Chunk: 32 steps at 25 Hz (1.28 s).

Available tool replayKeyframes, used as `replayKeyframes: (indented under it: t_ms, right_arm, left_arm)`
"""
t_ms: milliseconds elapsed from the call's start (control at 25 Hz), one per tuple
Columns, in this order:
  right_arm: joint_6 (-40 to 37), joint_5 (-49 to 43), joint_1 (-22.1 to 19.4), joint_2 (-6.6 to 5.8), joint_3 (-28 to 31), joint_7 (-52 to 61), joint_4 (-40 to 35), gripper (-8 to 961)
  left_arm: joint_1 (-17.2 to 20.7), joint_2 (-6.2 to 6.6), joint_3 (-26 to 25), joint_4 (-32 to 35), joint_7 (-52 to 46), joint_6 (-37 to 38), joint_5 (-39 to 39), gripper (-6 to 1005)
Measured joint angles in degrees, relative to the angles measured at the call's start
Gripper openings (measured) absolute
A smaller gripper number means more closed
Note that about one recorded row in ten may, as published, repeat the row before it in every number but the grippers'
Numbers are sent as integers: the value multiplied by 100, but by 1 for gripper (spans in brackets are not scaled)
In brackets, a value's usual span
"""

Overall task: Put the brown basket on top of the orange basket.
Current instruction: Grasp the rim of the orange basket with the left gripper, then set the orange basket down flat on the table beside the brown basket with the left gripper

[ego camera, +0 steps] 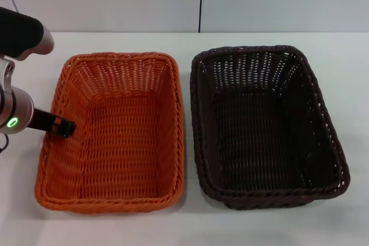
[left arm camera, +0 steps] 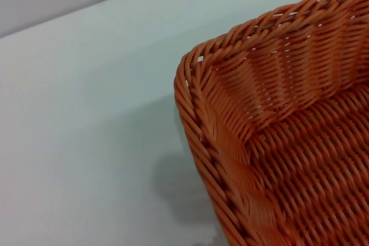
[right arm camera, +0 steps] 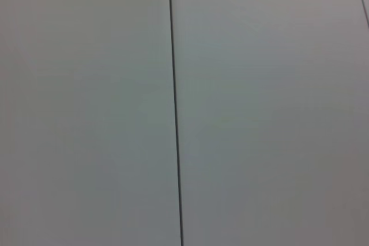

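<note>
Your left gripper (ego camera: 64, 127) sits at the left edge of the head view, over the left rim of the rectangular bright orange woven basket (ego camera: 115, 131); I cannot tell whether its claw is open or closed. The rectangular dark brown woven basket (ego camera: 265, 125) stands untouched just beside it at right on the white table (ego camera: 190, 223). Nothing is lifted yet, I judge; next you need a grip on the brown rim, and the right arm is out of sight.

One orange basket (ego camera: 112, 133), one brown basket (ego camera: 265, 125).

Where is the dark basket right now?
In the head view, the brown basket sits on the white table on the robot's right, beside the orange basket, not on it.
</note>
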Motion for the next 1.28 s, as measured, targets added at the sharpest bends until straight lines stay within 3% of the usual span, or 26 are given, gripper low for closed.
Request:
replayKeyframes:
  t_ms: [240, 560, 760, 880, 1280]
  right_arm:
    - [2, 0, 5, 0, -11, 0, -9, 709]
    - [-12, 1, 17, 0, -20, 0, -24, 709]
    - [25, 1, 25, 0, -21, 0, -43, 708]
    - [32, 0, 25, 0, -21, 0, -62, 708]
    - [163, -5, -79, 27, -21, 0, -173, 708]
  left_arm:
    - [-47, 1, -28, 9, 81, 29, -5, 363]
    - [-98, 5, -67, 18, 344, 12, -12, 332]
    - [-176, 5, -98, -168, 1549, -224, -20, 330]
    - [-433, 11, -489, -415, 2694, -687, -4, 329]
    - [-785, 23, -1142, -1055, 4129, -1450, -7, 317]
